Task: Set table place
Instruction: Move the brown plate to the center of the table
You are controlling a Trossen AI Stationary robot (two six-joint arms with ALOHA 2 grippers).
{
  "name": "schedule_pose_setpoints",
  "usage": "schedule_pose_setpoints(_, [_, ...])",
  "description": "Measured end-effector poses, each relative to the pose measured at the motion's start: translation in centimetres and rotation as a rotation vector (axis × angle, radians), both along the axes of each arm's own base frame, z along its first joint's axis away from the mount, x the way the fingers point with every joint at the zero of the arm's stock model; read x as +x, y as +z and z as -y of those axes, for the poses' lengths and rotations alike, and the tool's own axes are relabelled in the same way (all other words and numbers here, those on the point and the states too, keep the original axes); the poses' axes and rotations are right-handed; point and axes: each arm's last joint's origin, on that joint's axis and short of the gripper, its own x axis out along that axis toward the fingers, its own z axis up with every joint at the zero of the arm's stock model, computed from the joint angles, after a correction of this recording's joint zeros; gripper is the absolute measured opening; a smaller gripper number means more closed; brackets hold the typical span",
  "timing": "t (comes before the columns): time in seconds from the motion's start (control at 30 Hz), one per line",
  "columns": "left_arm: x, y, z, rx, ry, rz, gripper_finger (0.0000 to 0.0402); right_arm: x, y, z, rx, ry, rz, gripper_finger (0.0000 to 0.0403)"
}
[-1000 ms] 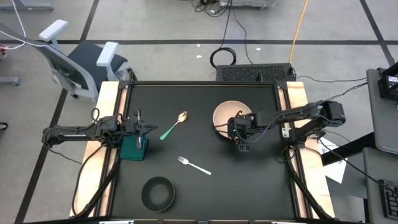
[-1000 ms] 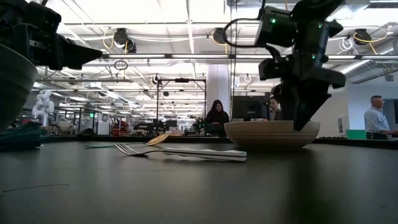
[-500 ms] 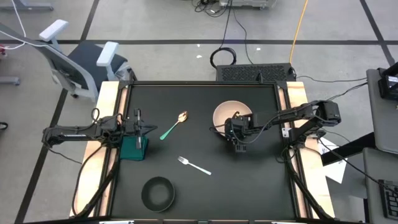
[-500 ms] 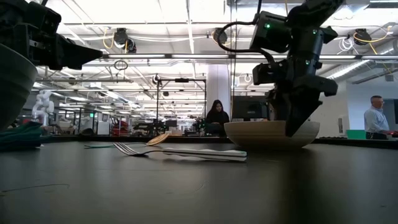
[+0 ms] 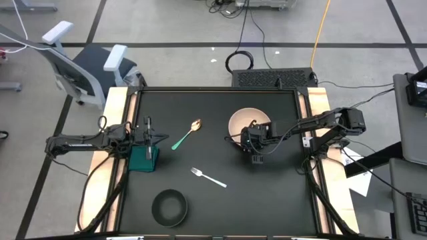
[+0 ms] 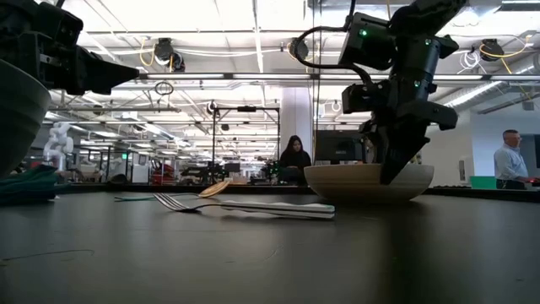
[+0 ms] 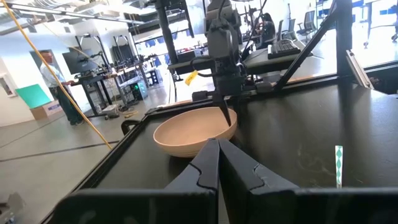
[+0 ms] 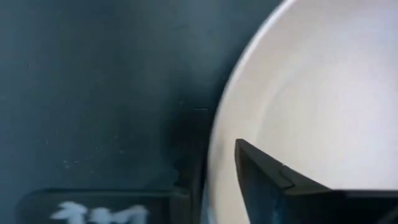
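Observation:
The pinkish-beige bowl [image 5: 248,123] rests on its base on the black table [image 5: 280,193], far right of centre; it also shows in the low view [image 6: 354,182] and the left wrist view [image 7: 193,130]. My right gripper [image 5: 254,144] stands at the bowl's near rim, shut on it. The green-handled spoon [image 5: 187,133] lies flat left of the bowl, the silver fork [image 5: 208,177] nearer the middle, and the black bowl [image 5: 169,207] near the front edge. My left gripper [image 5: 157,139] is shut and empty at the table's left side. My right gripper has the pinkish-beige bowl's near rim [image 8: 214,155] between its fingers, one finger [image 8: 280,186] inside the bowl and the other outside its wall. The fingers come from above, pointing down. The bowl sits level with its base on the table [image 6: 367,196].
A teal cloth [image 5: 143,159] lies at the table's left edge under my left arm. Pale wooden strips [image 5: 110,120] run along both short sides. Bare tabletop lies between the fork and the right edge. People [image 6: 295,160] stand in the room behind.
My right gripper has gone down onto the pinkish-beige bowl's near rim and a little toward the table's left edge. The bowl has stayed in place.

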Motion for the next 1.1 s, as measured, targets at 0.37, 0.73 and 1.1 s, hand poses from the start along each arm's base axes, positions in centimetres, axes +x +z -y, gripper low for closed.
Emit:
schedule_pose_setpoints(0.37, [0.0, 0.0, 0.0, 0.001, 0.0, 0.0, 0.0015, 0.5, 0.2, -2.4, -0.007, 0.1, 0.059, 0.0008])
schedule_pose_setpoints(0.73, [0.0, 0.0, 0.0, -0.001, 0.0, 0.0, 0.0015, 0.6, 0.3, -4.6, 0.001, 0.16, 0.085, 0.0002])
schedule_pose_setpoints(1.1, [0.0, 0.0, 0.0, -0.001, 0.0, 0.0, 0.0015, 1.1, 0.8, -7.4, 0.032, 0.234, 0.202, 0.0001])
